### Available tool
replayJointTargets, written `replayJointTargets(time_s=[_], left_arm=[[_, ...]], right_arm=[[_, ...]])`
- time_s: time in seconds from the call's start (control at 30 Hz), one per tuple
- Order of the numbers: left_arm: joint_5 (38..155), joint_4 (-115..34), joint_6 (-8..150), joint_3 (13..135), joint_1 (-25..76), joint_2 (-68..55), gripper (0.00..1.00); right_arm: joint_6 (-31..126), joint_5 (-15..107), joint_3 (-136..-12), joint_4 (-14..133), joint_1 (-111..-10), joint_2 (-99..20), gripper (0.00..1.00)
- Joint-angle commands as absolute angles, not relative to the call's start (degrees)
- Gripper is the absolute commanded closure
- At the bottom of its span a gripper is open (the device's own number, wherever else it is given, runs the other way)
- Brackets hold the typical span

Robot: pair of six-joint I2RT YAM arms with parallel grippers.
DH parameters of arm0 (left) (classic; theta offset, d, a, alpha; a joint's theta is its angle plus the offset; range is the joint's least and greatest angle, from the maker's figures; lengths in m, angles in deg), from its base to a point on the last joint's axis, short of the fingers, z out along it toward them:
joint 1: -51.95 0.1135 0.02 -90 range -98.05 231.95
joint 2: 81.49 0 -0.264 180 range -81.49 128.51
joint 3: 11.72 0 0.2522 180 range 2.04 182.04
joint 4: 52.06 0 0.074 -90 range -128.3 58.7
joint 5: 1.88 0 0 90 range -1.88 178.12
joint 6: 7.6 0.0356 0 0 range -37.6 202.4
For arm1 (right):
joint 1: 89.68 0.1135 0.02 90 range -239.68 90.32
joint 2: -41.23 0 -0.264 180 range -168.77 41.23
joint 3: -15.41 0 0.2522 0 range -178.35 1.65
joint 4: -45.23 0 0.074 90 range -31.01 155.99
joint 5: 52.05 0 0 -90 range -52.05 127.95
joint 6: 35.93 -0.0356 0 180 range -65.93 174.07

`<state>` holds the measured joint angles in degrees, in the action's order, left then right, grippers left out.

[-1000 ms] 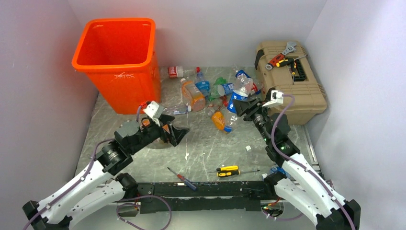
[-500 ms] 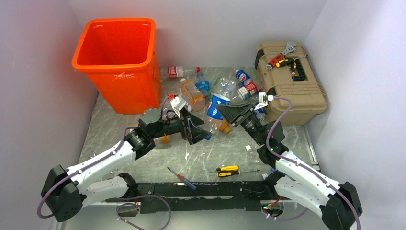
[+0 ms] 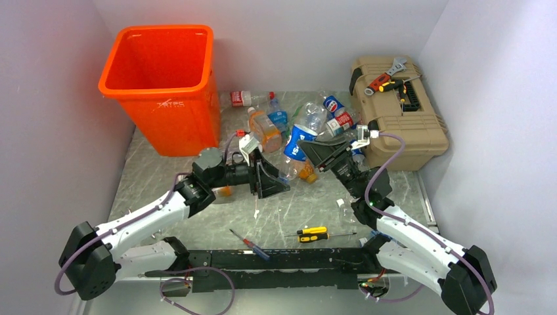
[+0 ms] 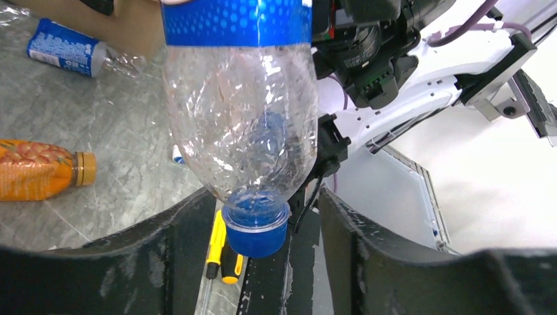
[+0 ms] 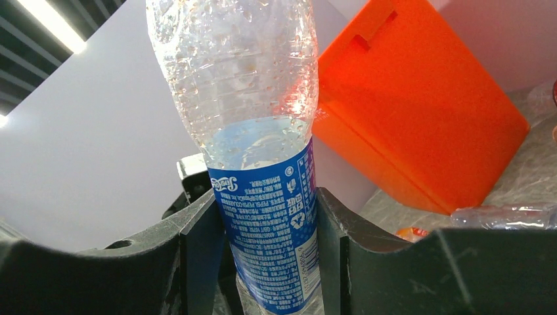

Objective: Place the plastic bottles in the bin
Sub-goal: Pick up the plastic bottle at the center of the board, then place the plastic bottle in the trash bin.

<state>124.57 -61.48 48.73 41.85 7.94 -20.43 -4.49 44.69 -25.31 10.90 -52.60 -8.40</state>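
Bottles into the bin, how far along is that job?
Done: nothing visible, no bottle shows inside the bin. In hand: the right hand is clamped on a blue-labelled bottle, its capped end between the open fingers of the left hand, apparently a handover. Left: that bottle plus the other bottles lying on the table.

White walls [image 3: 295, 46], grey marbled tabletop [image 3: 154, 167], strip lights [image 5: 49, 25] o/head.

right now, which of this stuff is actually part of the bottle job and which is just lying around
Job: blue-label bottle held by the right gripper; orange juice bottle; red-label bottle; other loose bottles; orange bin.
Lying about: tan toolbox; wrench on it; yellow-handled screwdrivers; red-and-blue screwdriver.
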Motion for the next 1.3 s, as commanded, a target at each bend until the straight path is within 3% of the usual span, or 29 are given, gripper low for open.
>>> replayJointTargets(time_s=[0.0, 0.23, 0.27, 0.33, 0.43, 0.63, 0.83, 1.03, 1.27], left_arm=[[129.3, -64.3, 47.1, 42.2, 7.6, -18.6, 0.42], [127.0, -61.0, 49.1, 43.2, 7.6, -20.3, 0.76], [126.2, -59.5, 50.3, 43.5, 7.5, -21.1, 0.83], [123.8, -54.0, 53.9, 45.1, 7.5, -23.5, 0.99], [118.6, -41.6, 61.6, 50.2, 7.5, -26.5, 1.0], [106.9, -15.9, 80.5, 62.0, 7.5, -28.9, 1.0], [95.6, 2.6, 107.6, 68.8, 7.6, -28.6, 1.0], [95.2, 4.6, 130.9, 61.6, 6.5, -33.9, 1.0], [93.8, 0.2, 156.9, 55.5, 3.5, -36.4, 1.0]], right_arm=[[-4.6, 44.0, -25.8, 6.0, -52.3, -7.8, 0.53], [-3.6, 45.6, -26.3, 8.1, -52.3, -7.5, 0.49], [-3.0, 46.5, -26.9, 10.8, -52.3, -7.0, 0.45], [-0.5, 48.3, -28.7, 17.1, -52.4, -5.2, 0.22], [5.7, 49.6, -33.7, 33.7, -52.3, -1.6, 0.02], [24.5, 46.4, -46.9, 68.9, -52.3, 5.1, 0.0], [36.5, 40.5, -62.4, 89.7, -52.3, 7.4, 0.0], [37.3, 38.4, -71.2, 97.4, -52.3, 4.4, 0.0], [39.4, 53.1, -77.1, 106.0, -52.4, -8.4, 0.0]])
